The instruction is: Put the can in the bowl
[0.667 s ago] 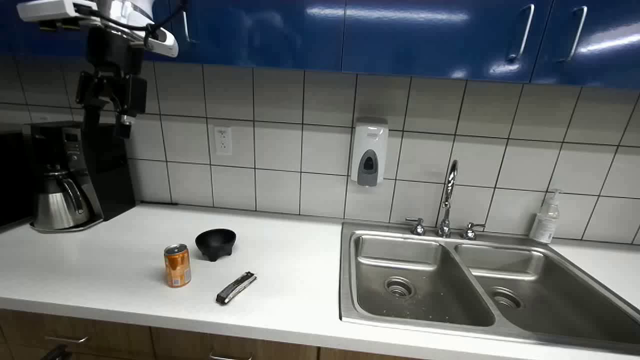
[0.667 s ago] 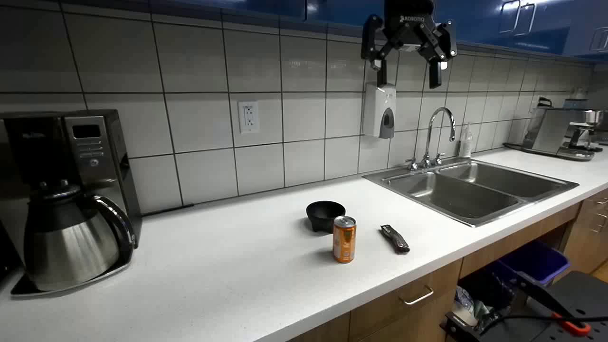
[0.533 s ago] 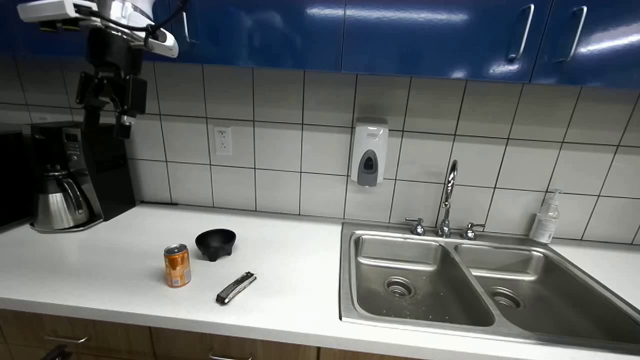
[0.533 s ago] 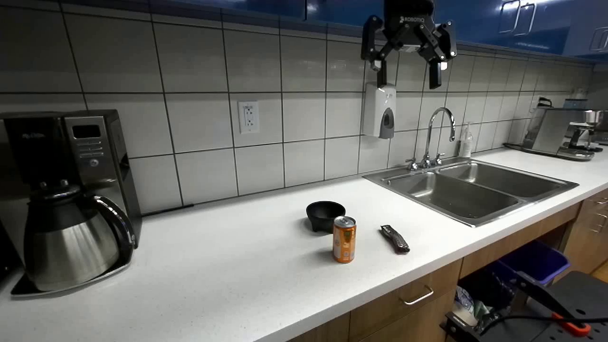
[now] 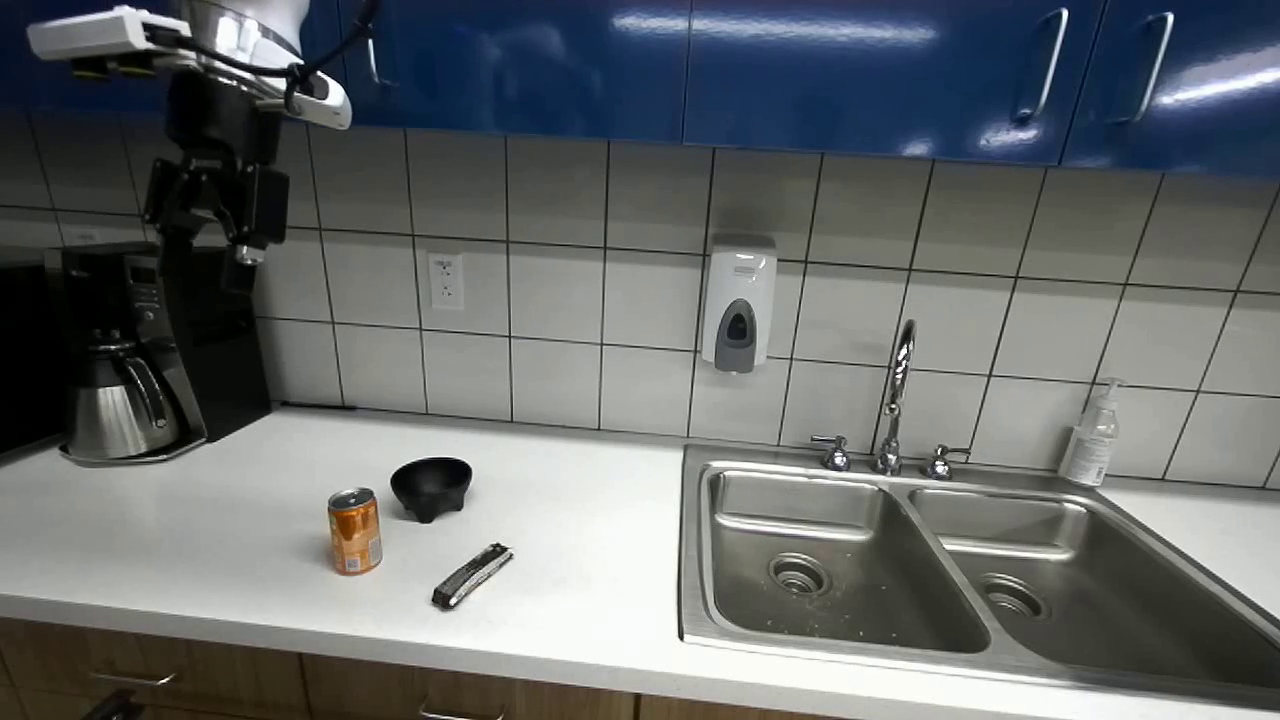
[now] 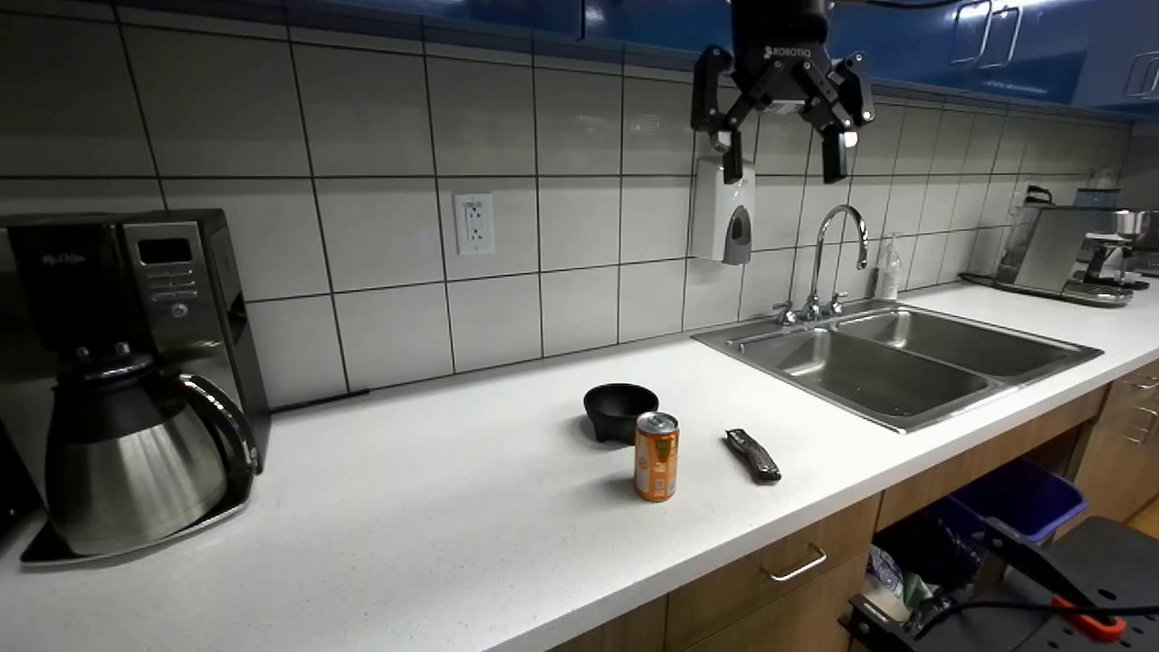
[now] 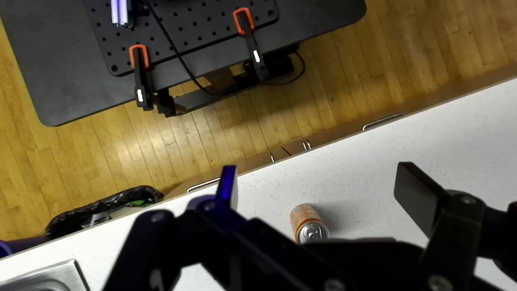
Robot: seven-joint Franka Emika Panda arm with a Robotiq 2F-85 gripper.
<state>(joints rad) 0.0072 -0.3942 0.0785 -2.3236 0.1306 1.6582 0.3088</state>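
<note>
Orange can (image 6: pixel 656 462) stands upright on the counter (image 6: pixel 407 516), well below the jaws of the gripper (image 6: pixel 784 170), which are spread wide with nothing held between them. From the wrist it appears within the span of the jaws, its silvery lid in sight. The bowl (image 5: pixel 431 490) also sits below the jaws, near the can but apart from it.

The can looks to be thin metal: stiff along its height, yet likely to dent if the sides are squeezed hard. Its smooth printed wall may slip, more so if the can is full; whether it holds liquid cannot be told, so its weight is uncertain. The best hold is probably around the side, a little above mid-height, with the jaws pointing straight down, one on each flank. That leaves the lower end free to go into the bowl. Should one jaw come down between can and bowl, it needs to clear the bowl's rim.
</note>
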